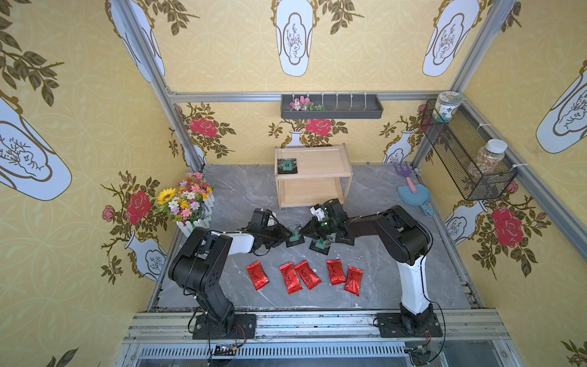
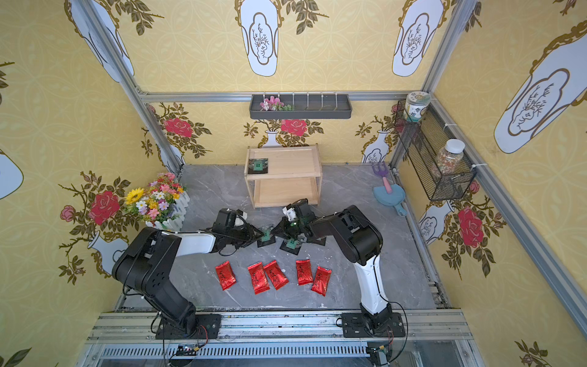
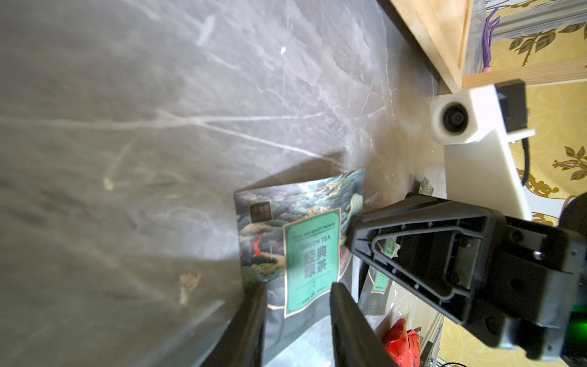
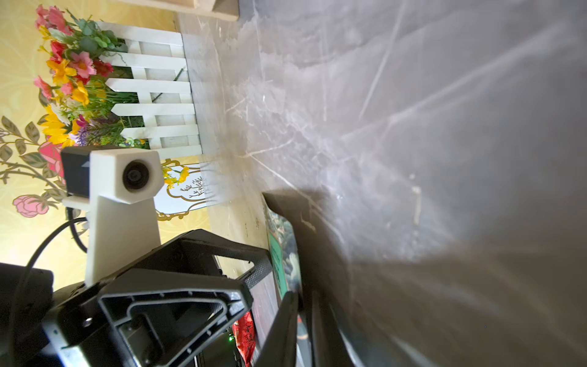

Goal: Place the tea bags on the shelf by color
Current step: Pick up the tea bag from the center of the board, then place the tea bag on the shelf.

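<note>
1. Bolted to the aluminium rail (image 1: 317,321) at the near edge, the two arm bases stand well apart. Each arm reaches forward and bends inward, so the grippers meet tip to tip over the middle of the table (image 1: 241,190).
2. Of the green tea sachets lying on the table, one (image 1: 321,245) is partly covered by the right gripper (image 1: 303,234). Another (image 1: 345,240) shows only a corner from under the right arm.
3. Between the grippers the held sachet (image 1: 295,235) stands on edge. The right wrist view shows it almost edge-on (image 4: 282,254). Whether its lower edge touches the table cannot be told.
4. The left gripper (image 3: 295,287) has its fingers partway apart, in front of the held sachet. The printed face (image 3: 313,254) is turned to that wrist camera. The right gripper (image 4: 303,297) has its fingers nearly together, pinching the same sachet.
5. Counted in both top views, there are four green tea sachets: one held, two on the table, and one (image 1: 287,166) flat at the left end of the top tier of the shelf (image 1: 320,165).
6. Five red foil packets (image 1: 306,274) lie in a loose row near the front of the table, well apart from the shelf.
</note>
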Robot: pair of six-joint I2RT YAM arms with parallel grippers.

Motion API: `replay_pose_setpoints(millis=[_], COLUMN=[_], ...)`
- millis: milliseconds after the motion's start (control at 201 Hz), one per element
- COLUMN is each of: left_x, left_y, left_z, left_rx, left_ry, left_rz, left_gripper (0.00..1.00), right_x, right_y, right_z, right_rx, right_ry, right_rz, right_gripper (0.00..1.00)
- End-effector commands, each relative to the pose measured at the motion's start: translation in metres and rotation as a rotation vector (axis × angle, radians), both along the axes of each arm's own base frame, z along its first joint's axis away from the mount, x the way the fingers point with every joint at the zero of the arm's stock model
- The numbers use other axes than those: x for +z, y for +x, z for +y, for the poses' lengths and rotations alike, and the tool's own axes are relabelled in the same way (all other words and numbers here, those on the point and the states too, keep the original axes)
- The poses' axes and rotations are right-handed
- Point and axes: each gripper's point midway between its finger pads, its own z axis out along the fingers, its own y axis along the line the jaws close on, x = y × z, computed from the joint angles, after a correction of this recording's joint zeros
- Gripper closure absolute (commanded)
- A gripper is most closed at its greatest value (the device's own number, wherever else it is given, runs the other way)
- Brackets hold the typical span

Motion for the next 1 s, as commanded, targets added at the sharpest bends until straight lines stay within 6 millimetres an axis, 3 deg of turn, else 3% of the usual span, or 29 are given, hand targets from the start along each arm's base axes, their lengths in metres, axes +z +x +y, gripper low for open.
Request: replay_pose_setpoints(millis=[0, 319, 583, 712, 991], left_x=[-0.004, 0.024, 0.069, 0.106, 0.165], left_y=[-0.004, 0.002, 0.016, 0.027, 0.045], left_z=[0.002, 0.007, 0.024, 0.030, 0.021], left_rx=[0.006, 0.029, 0.105, 0.134, 0.122], left_ry=[0.007, 0.031, 0.096, 0.110, 0.071], left_rz=[0.019, -0.017, -0.087, -0.170, -0.282], left_gripper=[0.61, 0.59, 0.59, 0.58, 0.57], right_x=[0.012, 0.021, 0.055, 0.088, 0.185], right_y=[0.005, 0.004, 0.001, 0.001, 0.016], right_z=[0.006, -0.004, -0.024, -0.036, -0.049], right_rx=[0.006, -0.018, -0.031, -0.030, -0.033], right_ry=[0.050, -0.010, -0.020, -0.006, 0.030], right_rz=[-0.034, -0.043, -0.084, -0.122, -0.261], right_gripper=[0.89, 0.99, 1.00, 1.00, 1.00])
